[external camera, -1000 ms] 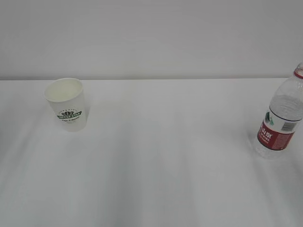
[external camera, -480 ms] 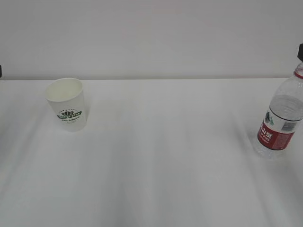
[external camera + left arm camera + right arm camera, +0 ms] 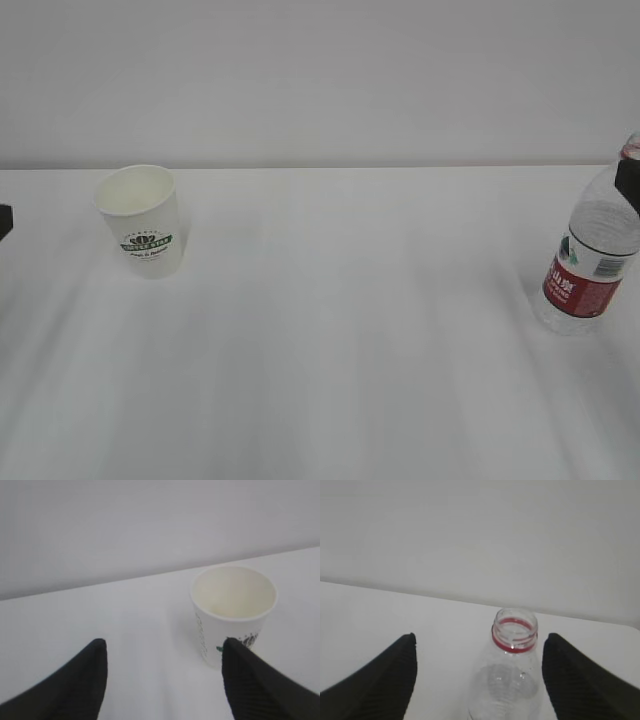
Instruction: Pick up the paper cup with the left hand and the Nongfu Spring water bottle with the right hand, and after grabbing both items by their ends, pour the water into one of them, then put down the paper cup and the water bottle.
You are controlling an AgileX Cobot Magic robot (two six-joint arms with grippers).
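The paper cup (image 3: 142, 220) stands upright on the white table (image 3: 350, 330) at the left, white with a green logo. In the left wrist view the paper cup (image 3: 232, 612) is ahead and to the right of my open left gripper (image 3: 162, 647), partly behind the right finger (image 3: 250, 685). Only a dark corner of the left hand (image 3: 4, 220) shows in the exterior view. The Nongfu Spring water bottle (image 3: 595, 255) stands uncapped at the right edge. My open right gripper (image 3: 480, 636) is still short of the bottle (image 3: 512, 680). Clear water (image 3: 512, 685) shows inside the bottle.
A plain pale wall (image 3: 320, 80) rises behind the table's far edge. Bare white tabletop lies between the cup and the bottle.
Dark gripper tips have come into the exterior view at both side edges and dropped lower, the left toward the cup's height, the right in front of the bottle's neck. Cup and bottle have not moved.
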